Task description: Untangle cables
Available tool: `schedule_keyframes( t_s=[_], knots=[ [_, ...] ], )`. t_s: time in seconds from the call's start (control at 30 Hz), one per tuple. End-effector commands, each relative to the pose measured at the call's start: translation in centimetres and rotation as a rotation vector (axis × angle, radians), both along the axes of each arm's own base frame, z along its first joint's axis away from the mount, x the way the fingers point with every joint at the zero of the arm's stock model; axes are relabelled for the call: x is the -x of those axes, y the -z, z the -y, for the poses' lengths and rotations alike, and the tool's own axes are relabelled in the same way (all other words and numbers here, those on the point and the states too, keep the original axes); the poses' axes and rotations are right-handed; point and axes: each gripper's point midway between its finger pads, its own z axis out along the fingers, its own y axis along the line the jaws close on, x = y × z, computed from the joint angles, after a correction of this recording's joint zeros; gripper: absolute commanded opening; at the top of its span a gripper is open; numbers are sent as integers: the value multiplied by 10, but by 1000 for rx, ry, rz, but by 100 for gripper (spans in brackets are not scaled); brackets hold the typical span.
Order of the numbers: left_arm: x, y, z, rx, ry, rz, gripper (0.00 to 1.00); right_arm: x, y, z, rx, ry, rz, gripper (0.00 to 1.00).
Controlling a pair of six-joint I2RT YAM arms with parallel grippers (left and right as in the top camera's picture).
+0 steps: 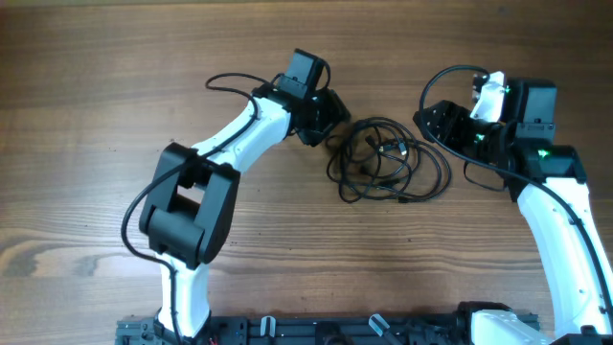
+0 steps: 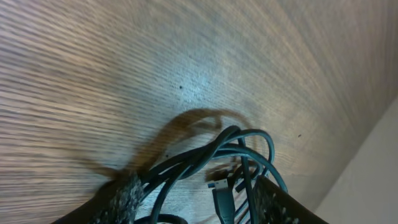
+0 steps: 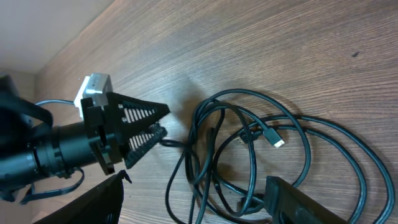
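The wooden counter (image 1: pixel 96 115) fills my overhead view. On it I have two white and black arms. The left arm (image 1: pixel 239 134) reaches from the near edge toward the far middle. The right arm (image 1: pixel 565 230) comes up along the right side and bends in toward the centre.

Between the two arm tips lie the cables (image 1: pixel 388 158), thin black cords piled in loose overlapping loops on the bare wood, slightly right of centre. The left edge of the pile touches the left arm's tip, and the right edge runs just beside the right arm's tip.

Through the left wrist camera I see the left jaws spread, with their textured fingers (image 2: pixel 124 196) low at either side of the picture. A bunch of strands (image 2: pixel 205 155) passes between them. I cannot tell whether either finger presses on the cords. From the right wrist camera one strand reaches the tip of the nearer left finger (image 3: pixel 146 140).

The right jaws are spread wide too, and their dark fingers (image 3: pixel 292 199) frame the near side of the loops. They do not touch the cords.

Smallest of all, a silver-tipped plug (image 3: pixel 273 138) lies inside the loops toward the right of the pile. A second dark plug (image 2: pixel 224 199) sits between the left fingers.
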Motion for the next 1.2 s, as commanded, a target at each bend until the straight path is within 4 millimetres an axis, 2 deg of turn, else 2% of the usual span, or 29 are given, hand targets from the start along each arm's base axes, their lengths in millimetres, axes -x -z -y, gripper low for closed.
schedule_keyframes(
  t_s=[0.0, 0.1, 0.13, 0.17, 0.2, 0.23, 0.3, 0.33, 0.4, 0.43, 0.53, 0.63, 0.87, 1.07, 1.1, 1.13, 1.17],
  knots=[
    [11, 10, 11, 19, 20, -49, 61, -5, -3, 2, 26, -1, 15, 74],
    [14, 12, 15, 16, 31, -54, 59, -4, -3, 2, 26, -1, 14, 74],
    [16, 13, 15, 13, 34, -58, 53, -4, -3, 2, 26, -1, 14, 74],
    [18, 13, 15, 10, 48, -60, 40, -4, -3, 2, 26, -1, 14, 74],
    [22, 14, 15, 5, 76, -62, 33, -5, -3, 2, 28, 0, 14, 74],
    [25, 15, 15, 1, 125, -46, 33, -5, -3, 2, 29, 1, 14, 74],
    [27, 14, 15, -30, 337, 88, 40, -4, -2, 2, 29, 1, 11, 74],
    [26, 15, 10, -64, 477, 187, 48, -3, -2, 2, 29, 1, 7, 74],
    [25, 17, 1, -106, 633, 283, 67, -3, -1, 3, 33, -2, 5, 74],
    [26, 18, -1, -119, 686, 314, 71, -3, -1, 2, 36, -7, 8, 74],
    [30, 20, -6, -158, 870, 413, 72, -2, -1, 2, 35, -7, 7, 74],
    [36, 22, -7, -185, 1045, 507, 67, -1, 0, 2, 35, -7, 1, 74],
    [40, 27, -9, -191, 1087, 518, 62, -1, 0, 2, 35, -7, -3, 74],
    [55, 42, -18, -193, 1130, 483, 54, 0, 1, 2, 39, -13, -4, 75],
    [55, 42, -18, -192, 1130, 483, 50, 0, 1, 2, 39, -13, -4, 75],
    [55, 42, -17, -193, 1129, 484, 43, 0, 1, 2, 39, -12, -4, 75],
    [53, 41, -16, -194, 1127, 497, 19, 0, 1, 2, 39, -12, -4, 75]
  ],
)
